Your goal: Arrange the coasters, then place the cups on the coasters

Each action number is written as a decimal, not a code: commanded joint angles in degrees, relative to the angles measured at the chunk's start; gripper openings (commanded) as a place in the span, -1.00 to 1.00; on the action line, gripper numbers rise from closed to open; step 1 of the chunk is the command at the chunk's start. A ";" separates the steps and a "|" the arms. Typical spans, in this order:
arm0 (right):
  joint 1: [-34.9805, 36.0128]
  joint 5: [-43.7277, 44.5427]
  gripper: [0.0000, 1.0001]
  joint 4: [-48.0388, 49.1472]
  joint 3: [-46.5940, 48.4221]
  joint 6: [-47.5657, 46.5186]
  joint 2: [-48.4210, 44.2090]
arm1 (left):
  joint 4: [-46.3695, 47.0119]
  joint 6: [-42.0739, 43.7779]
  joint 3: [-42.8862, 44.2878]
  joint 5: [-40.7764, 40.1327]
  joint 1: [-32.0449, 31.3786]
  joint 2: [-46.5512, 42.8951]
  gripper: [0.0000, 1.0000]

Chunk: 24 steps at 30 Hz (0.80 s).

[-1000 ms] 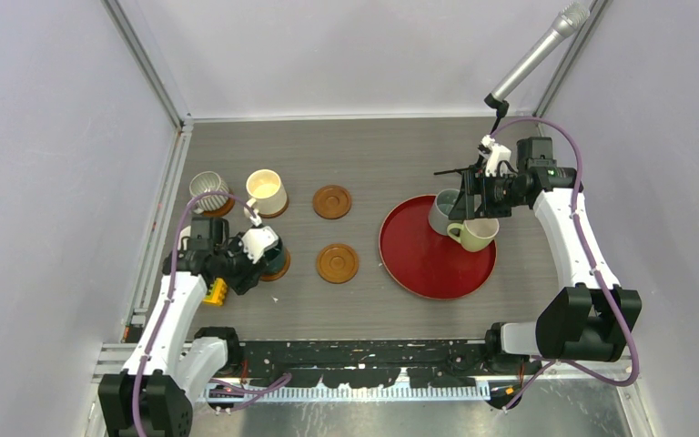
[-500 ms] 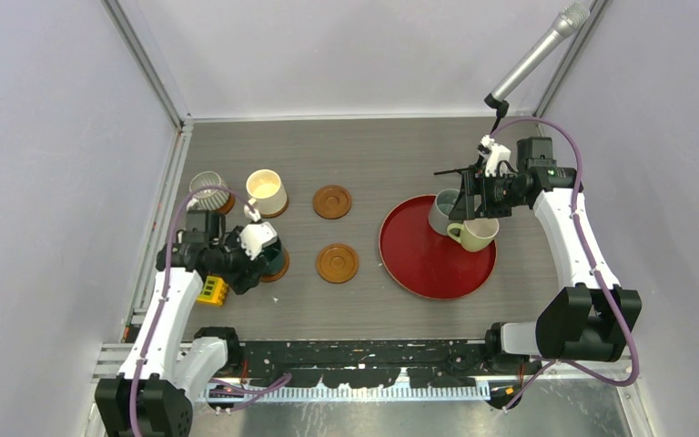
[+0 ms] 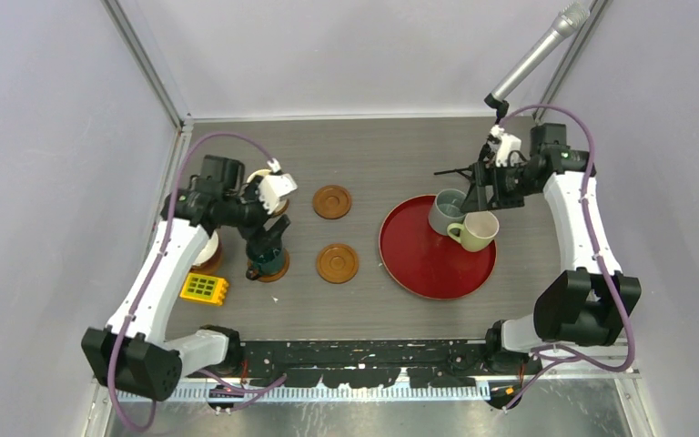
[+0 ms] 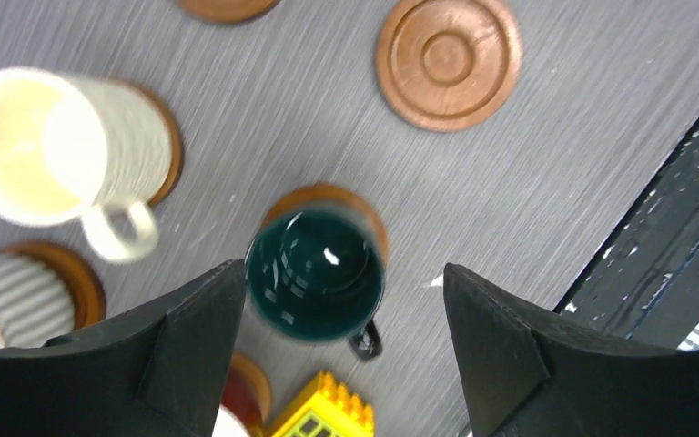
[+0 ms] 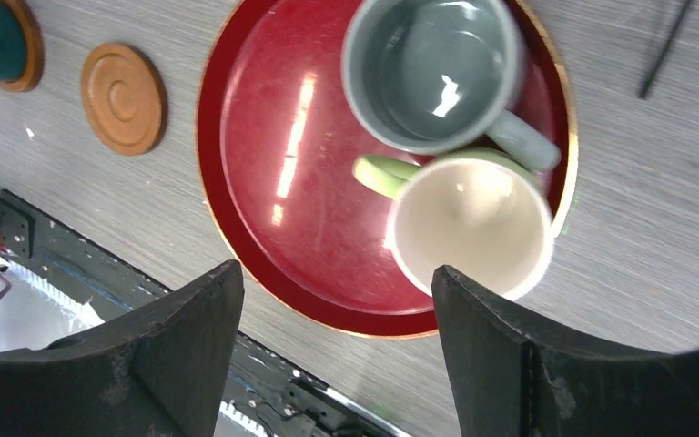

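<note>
Top external view: grey wood-grain counter (image 3: 373, 155), pale lilac walls (image 3: 373, 55); left gripper (image 4: 343, 273) wide over dark teal ceramic mug (image 3: 267, 262), right gripper (image 5: 337, 271) wide over round red tray (image 5: 264, 182)

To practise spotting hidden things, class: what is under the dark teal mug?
A brown wooden coaster; only its rim shows beyond the dark teal mug. Its middle is covered.

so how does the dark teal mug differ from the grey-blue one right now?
The dark teal mug sits on a coaster; the grey-blue mug sits in the red tray. The teal mug stands alone; the grey-blue one crowds the pale green mug. Both upright, handled, empty.
</note>
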 commanded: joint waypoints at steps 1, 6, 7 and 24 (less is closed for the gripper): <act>-6.63 -1.11 0.61 -11.17 6.64 -10.93 2.41 | 3.74 -8.41 3.36 -1.95 -6.85 4.21 0.64; -16.00 -2.40 0.56 -24.27 9.72 -35.38 6.36 | 7.28 -11.66 3.42 -2.88 -12.20 7.31 0.65; -17.31 -1.85 0.56 -25.05 8.91 -40.01 6.61 | 7.73 -11.96 3.33 -2.93 -12.98 7.76 0.65; -19.42 -4.04 0.57 -24.67 4.22 -83.74 16.82 | 8.52 -13.70 6.16 -5.87 -15.51 11.99 0.67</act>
